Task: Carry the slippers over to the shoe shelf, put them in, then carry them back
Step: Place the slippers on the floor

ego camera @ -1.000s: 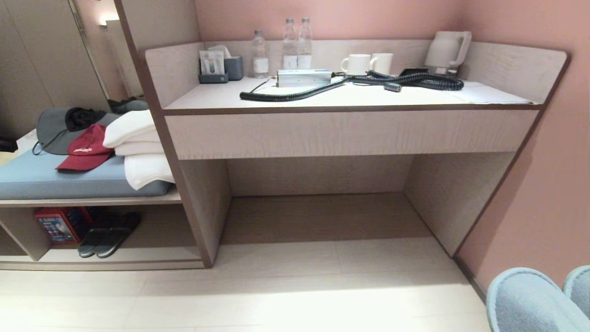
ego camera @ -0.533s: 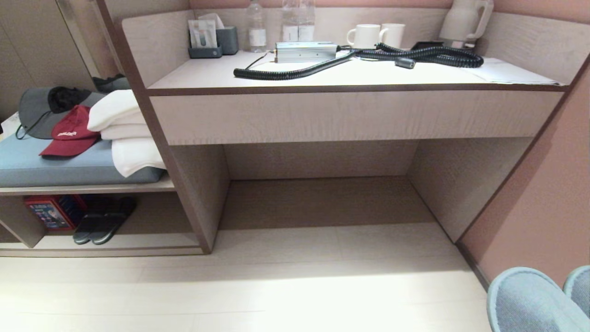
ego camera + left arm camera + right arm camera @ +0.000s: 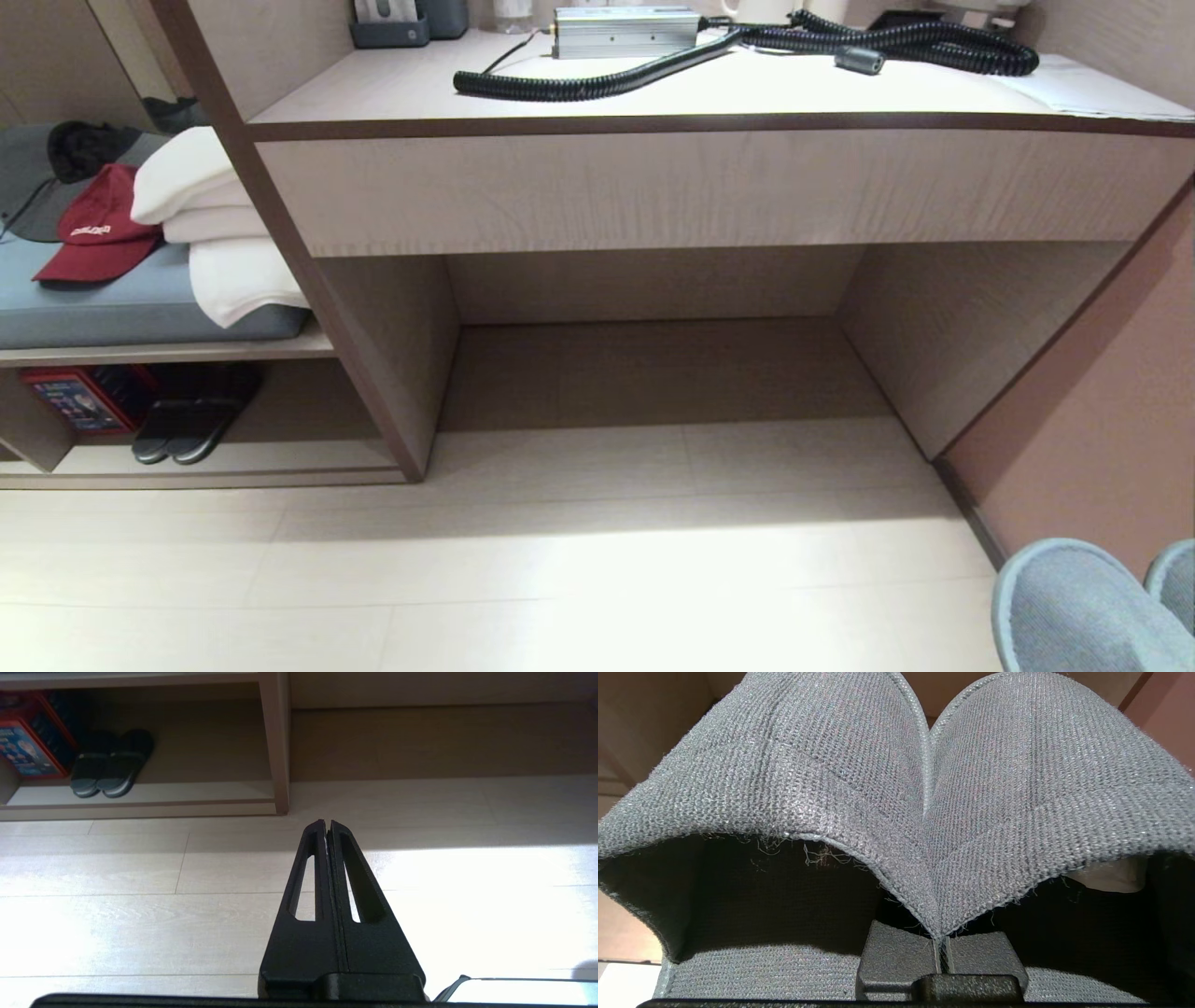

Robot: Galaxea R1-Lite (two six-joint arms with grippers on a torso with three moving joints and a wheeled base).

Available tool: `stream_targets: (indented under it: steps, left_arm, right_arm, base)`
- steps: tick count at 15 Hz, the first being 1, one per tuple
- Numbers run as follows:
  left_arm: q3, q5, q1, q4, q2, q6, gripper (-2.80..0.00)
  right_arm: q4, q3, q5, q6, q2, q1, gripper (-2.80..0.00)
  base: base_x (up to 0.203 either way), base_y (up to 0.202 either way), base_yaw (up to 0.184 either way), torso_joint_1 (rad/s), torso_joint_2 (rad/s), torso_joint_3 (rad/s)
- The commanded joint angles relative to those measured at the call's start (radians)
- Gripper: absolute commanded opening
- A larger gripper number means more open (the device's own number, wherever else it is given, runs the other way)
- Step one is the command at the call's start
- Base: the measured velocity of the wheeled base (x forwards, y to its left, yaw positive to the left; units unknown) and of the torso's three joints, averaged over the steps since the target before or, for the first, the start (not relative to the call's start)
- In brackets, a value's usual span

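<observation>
Floor (image 3: 560,579) of pale boards is seen lying broad and bare in front of the desk (image 3: 709,187), with a wide recess (image 3: 653,373) open beneath it, bounded by an upright panel (image 3: 373,355) at nine o'clock and a side wall at three o'clock. Two slippers (image 3: 1074,611) are seen at five o'clock in the head view, their toes side by side and touching. They are gripped by the right hand (image 3: 942,952), which is closed tight on the inner edges where both meet. The left hand (image 3: 328,826) is held above the floor with its fingers pressed together and nothing between them. The shoe shelf (image 3: 233,457) is seen at eight o'clock, well apart from the slippers; in it one dark pair of sandals (image 3: 182,434) and one red box (image 3: 79,397) are kept. Above, one red cap (image 3: 93,229) and folded white towels (image 3: 215,224) are laid on a blue cushion (image 3: 112,313). One coiled black cable (image 3: 747,56) is stretched across the desk.
</observation>
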State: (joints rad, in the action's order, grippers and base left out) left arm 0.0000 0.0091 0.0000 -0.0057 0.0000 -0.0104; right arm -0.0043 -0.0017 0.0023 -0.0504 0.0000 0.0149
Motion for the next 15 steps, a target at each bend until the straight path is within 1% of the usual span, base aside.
stream_targets:
  steps: [1, 12, 13, 15]
  left_arm:
    - [0.0, 0.0, 0.0, 0.0, 0.0, 0.0, -2.8]
    - [0.0, 0.0, 0.001, 0.0, 0.0, 0.0, -2.8]
    - [0.0, 0.0, 0.002, 0.0, 0.0, 0.0, -2.8]
    - [0.0, 0.0, 0.002, 0.0, 0.0, 0.0, -2.8]
  right_arm:
    - [0.0, 0.001, 0.001, -0.001, 0.0, 0.0, -2.8]
    - [-0.002, 0.0, 0.004, -0.003, 0.0, 0.001, -2.8]
    - [-0.001, 0.0, 0.0, 0.031, 0.0, 0.002, -2.8]
    - [-0.002, 0.0, -0.002, 0.054, 0.0, 0.002, -2.8]
  base:
    - [0.0, 0.0, 0.0, 0.004, 0.0, -0.191]
    - [0.0, 0.0, 0.0, 0.003, 0.0, -0.198]
    - [0.0, 0.0, 0.0, 0.002, 0.0, -0.198]
    - [0.0, 0.0, 0.0, 0.004, 0.0, -0.2]
